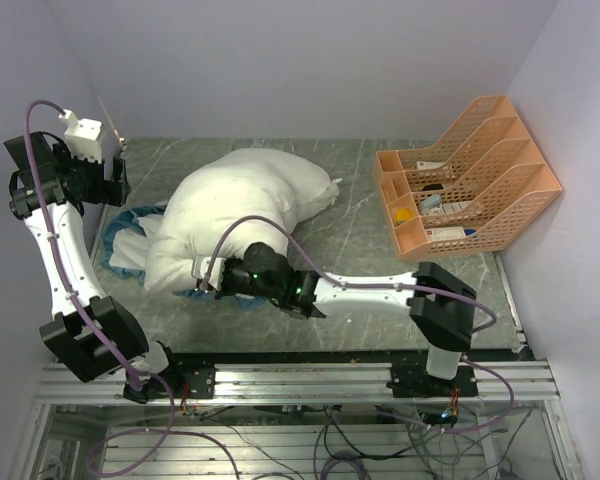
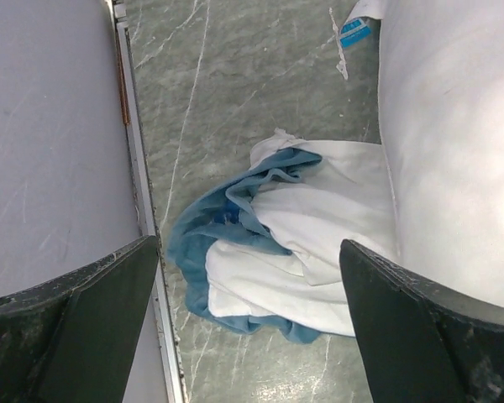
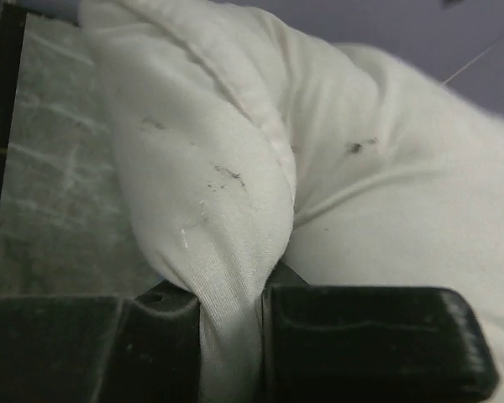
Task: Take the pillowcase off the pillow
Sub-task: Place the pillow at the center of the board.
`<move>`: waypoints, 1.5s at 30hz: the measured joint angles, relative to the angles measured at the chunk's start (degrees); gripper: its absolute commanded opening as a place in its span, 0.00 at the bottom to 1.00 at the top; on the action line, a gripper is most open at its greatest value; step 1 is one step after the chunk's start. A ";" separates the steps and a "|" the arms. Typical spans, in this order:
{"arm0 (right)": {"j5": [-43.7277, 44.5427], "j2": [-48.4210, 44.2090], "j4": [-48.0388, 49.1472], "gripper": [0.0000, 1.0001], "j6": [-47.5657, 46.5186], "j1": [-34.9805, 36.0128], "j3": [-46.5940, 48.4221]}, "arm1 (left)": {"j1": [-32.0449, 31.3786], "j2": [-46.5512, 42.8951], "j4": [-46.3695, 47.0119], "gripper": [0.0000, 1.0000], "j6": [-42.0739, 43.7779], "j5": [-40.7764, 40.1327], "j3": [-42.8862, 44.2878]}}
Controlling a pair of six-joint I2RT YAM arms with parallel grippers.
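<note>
The plump off-white pillow [image 1: 240, 205] lies on the grey table, bare over most of its length. The pillowcase [image 1: 130, 235], white inner side out with teal edge, is bunched at the pillow's left end; it also shows in the left wrist view [image 2: 277, 252]. My right gripper [image 1: 218, 280] is shut on a fold of the pillow's near edge [image 3: 227, 277], fabric pinched between its fingers [image 3: 361, 336]. My left gripper [image 1: 115, 175] is open and empty, raised above the pillowcase near the left wall, its fingers [image 2: 420, 336] wide apart.
An orange file organiser [image 1: 465, 180] with small items stands at the back right. The left wall [image 2: 50, 143] and the table's metal edge strip [image 2: 139, 168] lie close beside the left gripper. A blue tag [image 2: 355, 32] shows at the pillow's side.
</note>
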 measured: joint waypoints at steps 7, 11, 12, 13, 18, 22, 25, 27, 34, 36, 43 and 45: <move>2.27 10.47 7.78 0.13 16.15 -4.83 -4.83 | 0.50 -1.11 0.72 1.00 0.02 0.04 -2.14; 5.90 11.17 10.27 0.91 21.03 -8.61 -8.74 | 0.50 -2.89 1.66 1.00 0.04 0.09 -4.48; 6.64 10.64 10.71 0.99 22.05 -9.07 -9.73 | 0.52 -3.41 2.27 1.00 0.02 0.11 -5.53; 7.28 9.55 11.15 1.00 22.99 -9.27 -11.04 | 0.52 -3.80 2.75 1.00 -0.04 0.09 -6.62; 11.17 -4.63 11.15 1.00 27.39 -9.51 -21.49 | 0.52 -4.46 6.47 1.00 -2.08 0.13 -12.59; 14.03 -21.07 7.39 1.00 30.93 -9.92 -26.01 | 0.52 -4.66 10.62 0.99 -4.87 0.13 -17.05; 16.81 -33.16 4.85 1.00 33.31 -10.51 -27.93 | 0.50 -5.44 15.34 0.99 -7.87 -0.11 -20.94; 19.58 -40.19 3.04 1.00 35.39 -11.08 -29.35 | -0.04 -6.36 18.36 1.00 -9.70 -0.37 -24.00; 22.43 -48.30 -5.40 1.00 43.19 -12.48 -38.58 | -8.98 -10.08 27.32 1.00 -12.46 -3.96 -36.89; 21.27 -48.11 -9.27 1.00 45.68 -12.63 -40.46 | -12.48 -10.10 29.11 1.00 -13.22 -4.85 -39.43; 14.69 -49.48 -20.04 1.00 56.15 -20.15 -40.83 | -16.87 -8.57 33.16 0.99 -15.08 -6.82 -40.76; 16.79 -51.60 -23.17 1.00 57.90 -22.86 -40.83 | -16.92 -8.61 35.06 1.00 -16.06 -6.97 -41.46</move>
